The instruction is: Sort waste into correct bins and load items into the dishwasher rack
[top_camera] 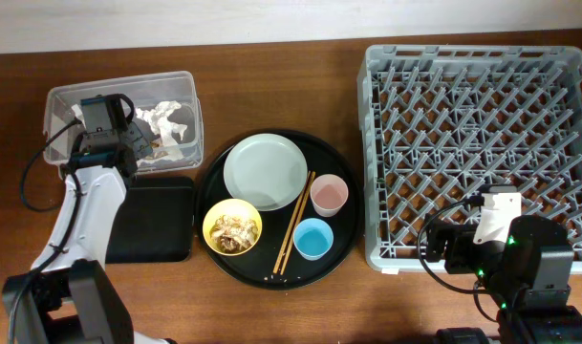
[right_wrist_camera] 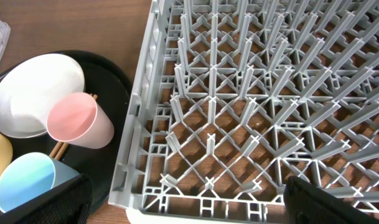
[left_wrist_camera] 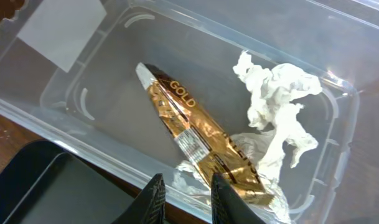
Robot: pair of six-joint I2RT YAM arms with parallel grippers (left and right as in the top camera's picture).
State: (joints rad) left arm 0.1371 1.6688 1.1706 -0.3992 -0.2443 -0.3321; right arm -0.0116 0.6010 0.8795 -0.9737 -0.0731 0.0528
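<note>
Sorting stage: foil wrapper (left_wrist_camera: 195, 134) and tissue (left_wrist_camera: 276, 99) lie in the clear tub (left_wrist_camera: 52, 134). The food scraps (top_camera: 231, 229) sit in the yellow bowl (top_camera: 210, 215), and no dishes are loaded yet.
Left pincer (left_wrist_camera: 188, 199): jaws slightly parted and gripping nothing, poised over the tub's near wall.
Wrapper: directly ahead of this pincer, its lower end passing beneath one fingertip.
Tissue: ahead and to the right, touching the wrapper.
Risk one: closing or lifting here could snag the wrapper's end (it looks light and springy) and drag it out.
Right pincer (right_wrist_camera: 189, 211): jaws wide and empty, over the near edge of the rack (right_wrist_camera: 145, 124).
Pink cup (right_wrist_camera: 80, 121), blue cup (right_wrist_camera: 27, 183): to its left, beyond the rack wall.
Risk two: swinging left too low could clip that wall or topple a cup.
Risk three: tipping the bowl early would spill scraps on the counter (top_camera: 271, 67).
</note>
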